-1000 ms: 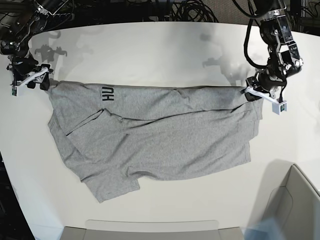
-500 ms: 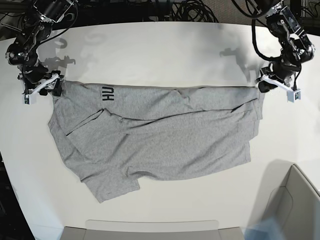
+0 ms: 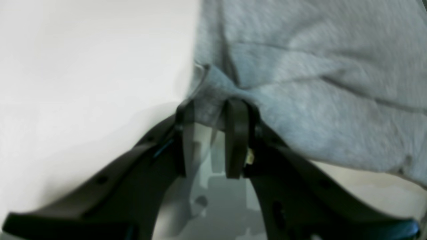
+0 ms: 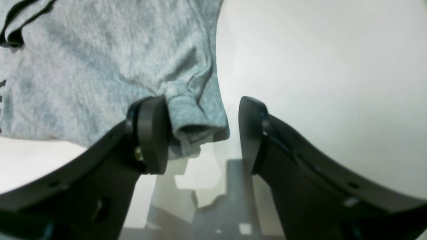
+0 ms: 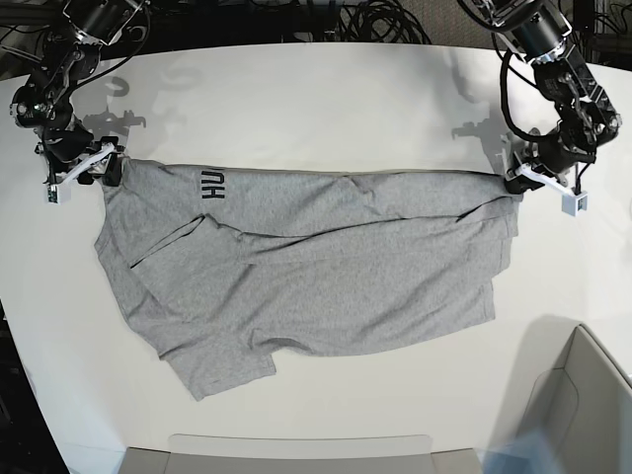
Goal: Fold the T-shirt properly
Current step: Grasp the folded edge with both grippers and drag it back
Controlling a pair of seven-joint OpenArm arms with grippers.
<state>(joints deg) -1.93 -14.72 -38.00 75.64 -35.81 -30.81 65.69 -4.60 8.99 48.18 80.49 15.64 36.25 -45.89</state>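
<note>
Left gripper (image 3: 208, 133) part open around T-shirt (image 5: 316, 257) corner; right gripper (image 4: 200, 133) released, jaws spread around the opposite corner

Open worktop above and below the garment
The T-shirt (image 5: 306, 262) spans the worktop (image 5: 326, 109) middle; a grey bin (image 5: 583, 405) blocks the near corner, cables (image 5: 380, 22) the far edge.

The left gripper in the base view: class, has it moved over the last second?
Yes. The left gripper has shifted toward the view's right edge along the white table, leaving the T-shirt corner where it was.
</note>
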